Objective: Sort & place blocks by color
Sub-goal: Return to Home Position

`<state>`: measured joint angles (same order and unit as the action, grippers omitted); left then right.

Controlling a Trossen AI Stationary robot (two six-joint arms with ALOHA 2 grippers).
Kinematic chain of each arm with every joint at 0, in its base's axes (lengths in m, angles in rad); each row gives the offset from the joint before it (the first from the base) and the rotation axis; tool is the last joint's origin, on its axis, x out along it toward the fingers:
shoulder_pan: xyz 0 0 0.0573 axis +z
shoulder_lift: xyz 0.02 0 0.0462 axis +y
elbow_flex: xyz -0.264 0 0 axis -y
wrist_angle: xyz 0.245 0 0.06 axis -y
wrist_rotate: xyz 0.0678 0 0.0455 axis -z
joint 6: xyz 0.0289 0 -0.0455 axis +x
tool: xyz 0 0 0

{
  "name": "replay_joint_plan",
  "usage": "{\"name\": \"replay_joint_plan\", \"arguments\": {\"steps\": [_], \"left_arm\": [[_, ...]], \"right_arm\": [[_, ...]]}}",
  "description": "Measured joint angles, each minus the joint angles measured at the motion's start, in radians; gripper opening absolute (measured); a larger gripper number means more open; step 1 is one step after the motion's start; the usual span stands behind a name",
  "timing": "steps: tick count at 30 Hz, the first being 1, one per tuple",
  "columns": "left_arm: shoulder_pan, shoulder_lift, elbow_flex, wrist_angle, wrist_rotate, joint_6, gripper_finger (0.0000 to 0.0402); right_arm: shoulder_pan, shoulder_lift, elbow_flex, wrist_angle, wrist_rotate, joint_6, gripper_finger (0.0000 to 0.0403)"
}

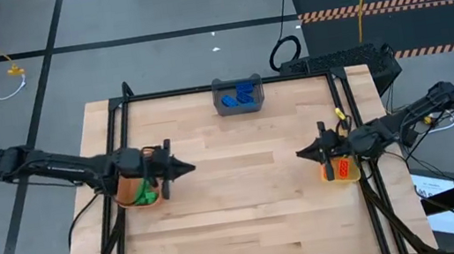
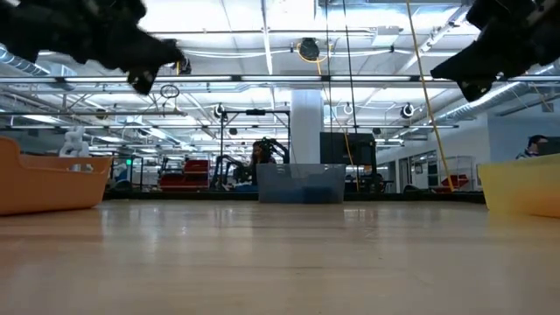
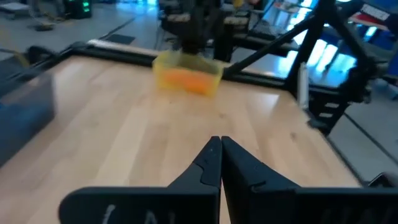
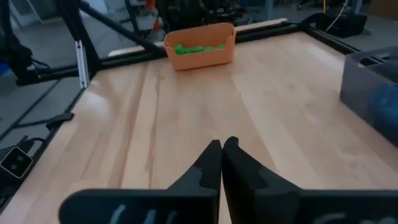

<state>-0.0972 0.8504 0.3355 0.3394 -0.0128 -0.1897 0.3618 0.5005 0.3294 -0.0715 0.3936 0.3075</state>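
The blocks lie sorted in three bins. Green blocks (image 1: 147, 194) (image 4: 198, 48) fill the orange bin (image 1: 128, 194) at the table's left edge. Orange blocks (image 1: 340, 167) (image 3: 186, 79) sit in the yellow bin (image 1: 354, 175) at the right edge. Blue blocks (image 1: 240, 95) rest in the grey bin (image 1: 218, 103) at the far edge. My left gripper (image 1: 186, 166) (image 3: 221, 146) hangs shut and empty above the table beside the orange bin, pointing toward the table's middle. Opposite it, my right gripper (image 1: 300, 153) (image 4: 222, 149) hangs shut and empty beside the yellow bin.
A black metal frame (image 1: 204, 88) runs along the table's far and side edges. The bare wooden tabletop (image 1: 246, 196) lies between the two grippers and reaches the near edge. In the low view both arms hang high above the tabletop (image 2: 280, 254).
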Motion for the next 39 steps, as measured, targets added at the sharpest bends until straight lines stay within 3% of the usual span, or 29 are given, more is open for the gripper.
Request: {"name": "replay_joint_plan", "arguments": {"steps": [6,12,19,29,39], "left_arm": [[0.019,-0.184,-0.159,0.005,-0.015,-0.033,0.0001],[0.019,-0.323,-0.284,0.005,-0.014,-0.056,0.0001],[0.018,-0.460,-0.326,-0.064,0.025,-0.038,0.0001],[0.019,-0.607,-0.326,-0.165,0.048,0.036,0.0002],[0.019,-0.652,-0.326,-0.199,0.094,0.069,0.0002]], "right_arm": [[0.000,-0.171,-0.142,0.108,-0.012,-0.053,0.0001],[0.000,-0.328,-0.235,0.111,-0.030,-0.063,0.0001],[0.000,-0.461,-0.267,0.095,-0.035,-0.138,0.0000],[0.000,-0.499,-0.268,0.063,-0.038,-0.201,0.0000],[-0.001,-0.500,-0.270,0.059,-0.035,-0.228,0.0000]]}}
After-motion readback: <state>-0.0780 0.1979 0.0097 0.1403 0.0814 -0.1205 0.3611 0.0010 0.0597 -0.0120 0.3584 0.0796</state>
